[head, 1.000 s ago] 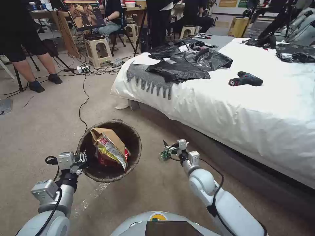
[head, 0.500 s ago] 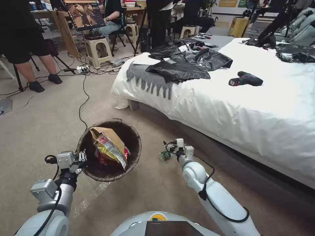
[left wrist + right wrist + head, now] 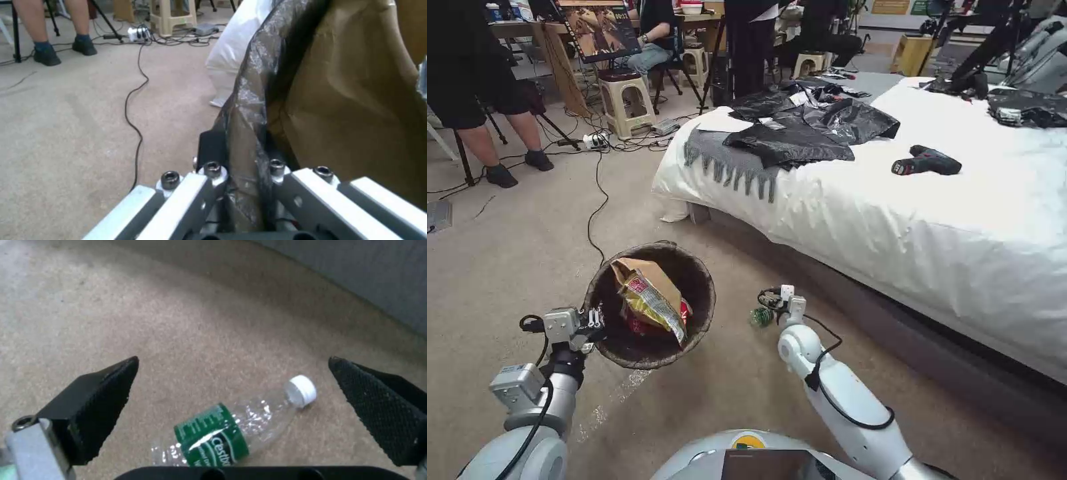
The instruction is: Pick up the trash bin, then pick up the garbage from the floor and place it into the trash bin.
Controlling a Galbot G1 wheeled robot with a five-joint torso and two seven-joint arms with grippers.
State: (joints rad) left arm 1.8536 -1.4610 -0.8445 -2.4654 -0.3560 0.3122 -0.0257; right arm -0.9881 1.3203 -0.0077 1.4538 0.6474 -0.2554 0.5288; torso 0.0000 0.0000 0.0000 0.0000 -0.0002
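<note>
I had the left gripper (image 3: 595, 327) clamped on the left rim of the small round bin lined with a crinkled dark brown bag (image 3: 697, 267), liner pinched between its fingers (image 3: 213, 173); the bin hung off the carpet. Inside it, just past that gripper: a tan paper bag (image 3: 647, 273), a yellow snack wrapper (image 3: 654, 308), a red packet (image 3: 684, 310).

The right gripper (image 3: 233, 400) was spread wide, pointing down at the beige carpet (image 3: 155, 306). A crushed clear plastic bottle with green label and white cap (image 3: 231, 430) lay on its side between the two black textured pads (image 3: 106, 400), nearer the wrist end than the tips, touching neither. In the head view the bottle (image 3: 762, 316) sat just left of the right gripper (image 3: 779, 301), between the bin and the bed's white sheet (image 3: 947, 247).

Handling call: the bottle looked empty, so very light, thin-walled, already dented. It would crumple rather than resist, and smooth plastic could squirt out or roll. I judged the labelled mid-body the best place to grab, pads across the short axis; the cap end was stiffer but a small target. Risk: the pads dragging on carpet pile before closing.

Beyond, grey-and-black clothing (image 3: 787, 140) and a dark cordless drill (image 3: 927, 161) lay on the bed, not my concern.
</note>
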